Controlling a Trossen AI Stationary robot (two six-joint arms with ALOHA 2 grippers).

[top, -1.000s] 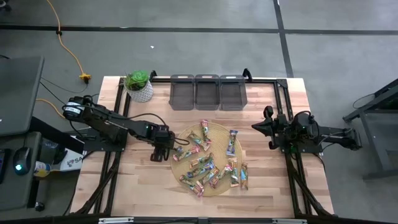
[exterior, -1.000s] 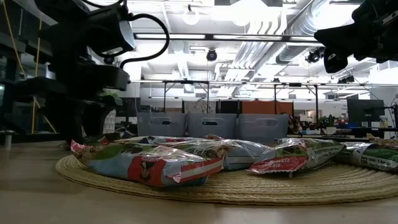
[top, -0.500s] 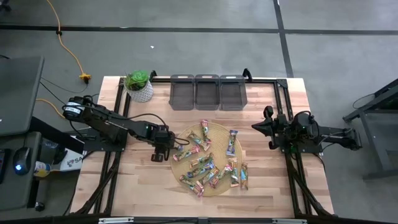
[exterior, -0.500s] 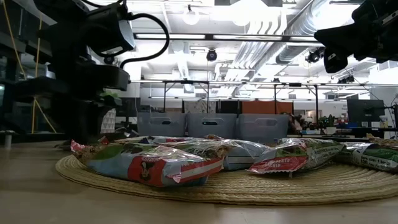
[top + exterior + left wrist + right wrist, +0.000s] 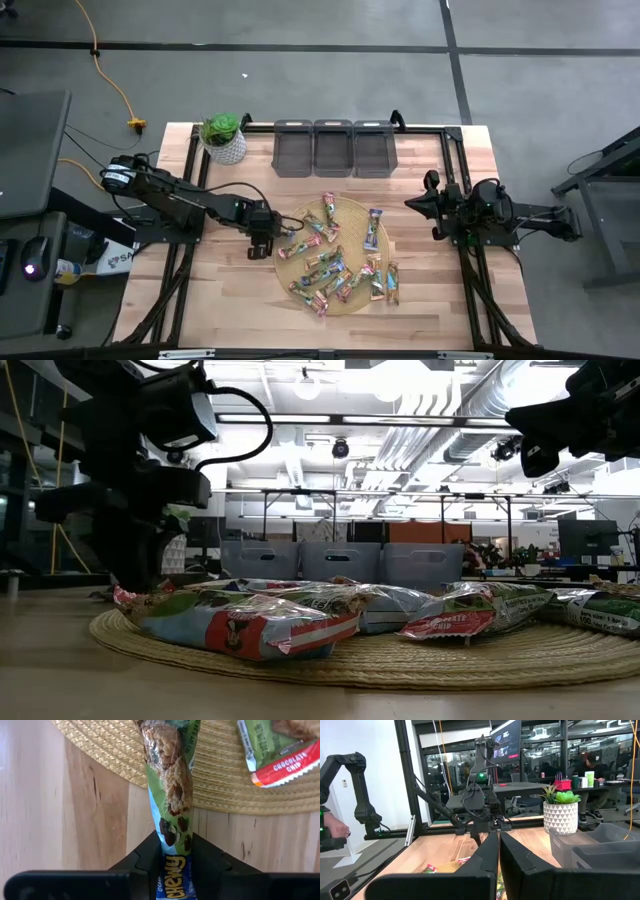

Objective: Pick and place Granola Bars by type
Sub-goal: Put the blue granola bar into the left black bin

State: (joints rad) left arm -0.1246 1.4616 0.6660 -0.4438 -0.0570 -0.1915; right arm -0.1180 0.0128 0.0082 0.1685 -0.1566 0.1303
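Several granola bars (image 5: 335,255) in pink, green and blue wrappers lie scattered on a round woven straw mat (image 5: 352,302). My left gripper (image 5: 262,240) stands at the mat's left edge, pointing steeply down and shut on a green and blue bar (image 5: 170,795). In the low view the left gripper (image 5: 135,575) comes down just behind the nearest bars (image 5: 250,625). My right gripper (image 5: 414,203) is shut and held level above the table's right side, away from the bars; its fingers (image 5: 490,865) hold nothing. My left gripper pinches the green and blue bar by its two long sides near its blue end (image 5: 172,847), between the two fingers. The fingers come from above, pointing steeply down, across the bar. The bar's far end (image 5: 165,740) lies over the mat's rim.
Three grey bins (image 5: 333,148) stand in a row at the table's far edge. A potted plant (image 5: 222,137) stands at the far left corner. Bare wood lies left of and in front of the mat.
My left gripper has stayed at the mat's left edge, rolled a little about its own axis, and shut on the green and blue bar.
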